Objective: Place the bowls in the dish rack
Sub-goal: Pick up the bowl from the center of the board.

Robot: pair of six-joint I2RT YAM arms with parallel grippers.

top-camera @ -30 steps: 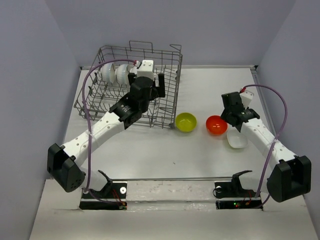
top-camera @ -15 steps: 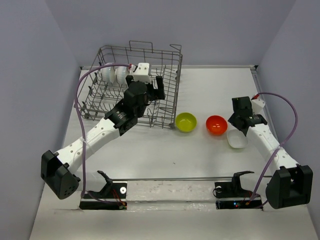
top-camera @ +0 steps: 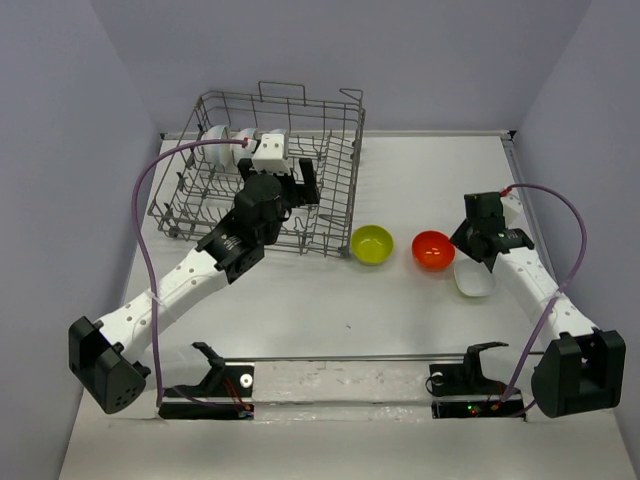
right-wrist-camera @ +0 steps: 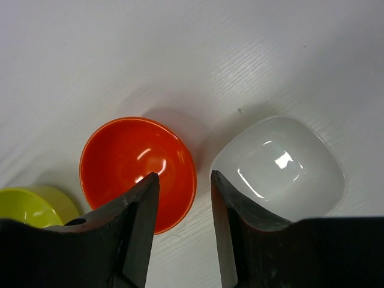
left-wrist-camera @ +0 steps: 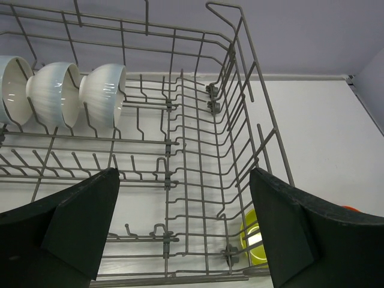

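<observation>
The grey wire dish rack point(top-camera: 352, 170) stands at the back left and holds three white bowls point(left-wrist-camera: 57, 93) on edge in its far left row. My left gripper point(top-camera: 303, 182) hovers over the rack's right half, open and empty point(left-wrist-camera: 183, 180). A yellow-green bowl point(top-camera: 372, 243), a red bowl point(top-camera: 433, 248) and a white bowl point(top-camera: 474, 279) sit on the table right of the rack. My right gripper point(top-camera: 468, 238) hangs above the gap between the red bowl point(right-wrist-camera: 129, 162) and the white bowl point(right-wrist-camera: 282, 165), its jaws point(right-wrist-camera: 185, 175) open and holding nothing.
The yellow-green bowl shows through the rack's right wall in the left wrist view point(left-wrist-camera: 255, 237) and at the left edge of the right wrist view point(right-wrist-camera: 30, 207). Purple walls close in the table on three sides.
My left gripper has drawn back to the left over the rack. My right gripper has stayed nearly in place, between the red and white bowls.
</observation>
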